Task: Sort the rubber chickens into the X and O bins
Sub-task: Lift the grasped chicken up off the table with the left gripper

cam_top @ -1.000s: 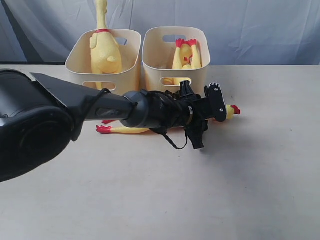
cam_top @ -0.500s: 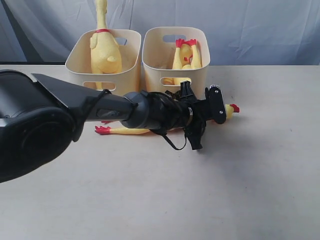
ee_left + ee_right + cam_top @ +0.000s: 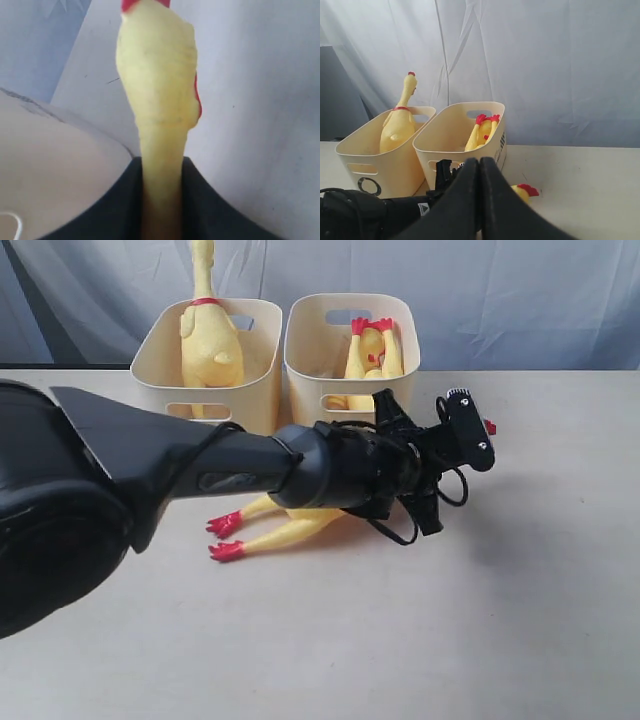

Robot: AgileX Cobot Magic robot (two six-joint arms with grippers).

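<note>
While stretched in low from the near left over the desk [image 3: 500, 620], left arm [image 3: 150, 450] ending in the left claw [image 3: 161, 172], drawn in narrow on the thin neck of a rubber chicken [image 3: 290, 525]. Black jaws pressed on either side of the yellow neck in the left wrist view, head and red comb poking out past them. Held chicken slung at a tilt: head end raised at the claw, body sloping down to red feet low by the desk; contact with the desk not clear. Right claw [image 3: 479, 200] fully closed, fingers flat together, nothing between them, facing the bins. Farther back, side by side: O bin [image 3: 395, 165] on the left with a large chicken [image 3: 208, 345] upright inside, neck and head rising above the rim. Second bin [image 3: 305, 380] just to its right, with a chicken [image 3: 371, 352] head down and red feet up; mark on that bin too skewed to read. Behind everything, a pale curtain [image 3: 520, 300].
</note>
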